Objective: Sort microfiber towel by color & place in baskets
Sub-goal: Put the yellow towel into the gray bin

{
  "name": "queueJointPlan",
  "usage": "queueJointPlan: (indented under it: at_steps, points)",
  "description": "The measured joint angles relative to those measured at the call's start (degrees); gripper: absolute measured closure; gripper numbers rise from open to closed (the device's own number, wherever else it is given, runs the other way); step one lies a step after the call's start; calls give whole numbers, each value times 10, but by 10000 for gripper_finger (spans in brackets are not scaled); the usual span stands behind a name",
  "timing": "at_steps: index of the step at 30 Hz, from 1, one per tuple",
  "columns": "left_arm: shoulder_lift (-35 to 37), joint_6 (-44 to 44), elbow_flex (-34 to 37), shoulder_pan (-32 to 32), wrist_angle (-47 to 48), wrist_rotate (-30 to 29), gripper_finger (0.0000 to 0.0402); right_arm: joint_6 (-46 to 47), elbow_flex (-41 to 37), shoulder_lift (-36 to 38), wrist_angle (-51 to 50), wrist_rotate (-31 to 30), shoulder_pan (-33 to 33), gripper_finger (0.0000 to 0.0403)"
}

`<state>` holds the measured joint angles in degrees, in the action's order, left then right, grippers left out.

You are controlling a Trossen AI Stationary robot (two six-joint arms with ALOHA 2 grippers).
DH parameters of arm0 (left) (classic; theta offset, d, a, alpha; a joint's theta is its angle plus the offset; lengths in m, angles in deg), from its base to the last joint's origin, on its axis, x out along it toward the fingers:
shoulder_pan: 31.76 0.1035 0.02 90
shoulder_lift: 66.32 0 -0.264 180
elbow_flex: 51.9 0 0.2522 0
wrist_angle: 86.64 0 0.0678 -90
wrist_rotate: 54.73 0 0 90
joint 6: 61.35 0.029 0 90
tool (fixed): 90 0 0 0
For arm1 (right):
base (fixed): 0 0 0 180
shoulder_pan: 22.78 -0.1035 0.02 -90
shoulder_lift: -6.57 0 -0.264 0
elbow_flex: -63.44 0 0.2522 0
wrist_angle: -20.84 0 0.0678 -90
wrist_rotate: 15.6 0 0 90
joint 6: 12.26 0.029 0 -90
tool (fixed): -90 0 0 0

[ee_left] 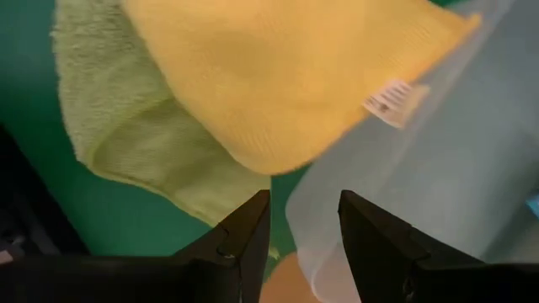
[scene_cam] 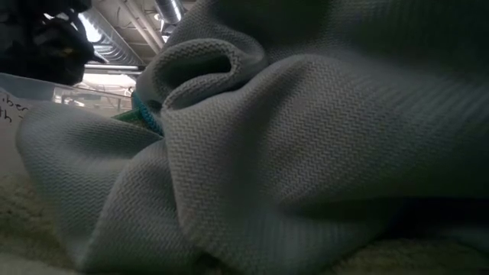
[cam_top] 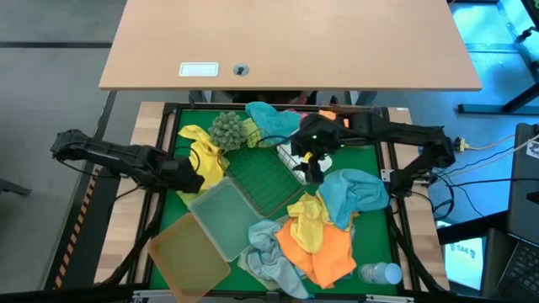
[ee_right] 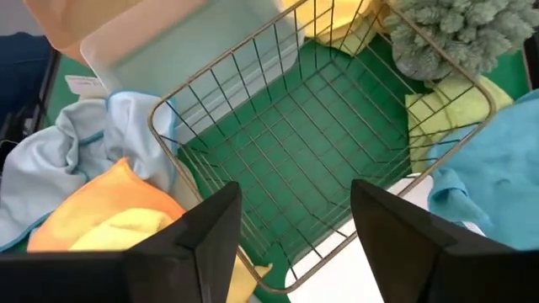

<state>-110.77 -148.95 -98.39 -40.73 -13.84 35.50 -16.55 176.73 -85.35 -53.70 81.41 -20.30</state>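
Observation:
Microfiber towels lie scattered on the green mat: a yellow one (cam_top: 204,153) at the left, lime green (cam_top: 249,130) and light blue (cam_top: 274,118) at the back, blue (cam_top: 354,192), orange (cam_top: 324,248) and yellow (cam_top: 307,220) at the right, pale blue (cam_top: 268,261) in front. The bronze wire basket (cam_top: 268,178), frosted clear basket (cam_top: 221,215) and amber basket (cam_top: 187,257) hold no towels. My left gripper (ee_left: 303,215) is open, pointing down just short of the yellow towel's edge (ee_left: 269,93), over the frosted basket's corner (ee_left: 320,227). My right gripper (ee_right: 295,219) hangs open above the wire basket (ee_right: 312,126).
A grey-green bobbly ball (cam_top: 226,130) sits at the back left. A clear bottle (cam_top: 379,273) lies at the front right. A white basket (cam_top: 290,156) shows partly under my right arm. A pale towel (scene_cam: 267,153) fills the low view.

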Motion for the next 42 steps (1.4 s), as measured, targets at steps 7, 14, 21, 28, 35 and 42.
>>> queueJointPlan:
  at_steps: [7,14,21,28,35,42]
  points:
    - [-42,-54,0,0,1,-29,265,0,0,-13,5,0,0,180]
    - [-81,-94,0,0,0,-61,265,-5,0,-12,7,1,0,180]
    - [-98,-100,0,0,-2,-112,265,-7,0,-12,7,1,0,180]
    - [-97,-90,0,0,-7,-131,265,-7,0,-12,6,1,0,180]
    - [-97,-48,0,0,-7,-131,319,-7,0,-12,5,1,0,180]
    - [-95,-16,0,0,-8,-129,396,-7,0,-12,3,1,0,180]
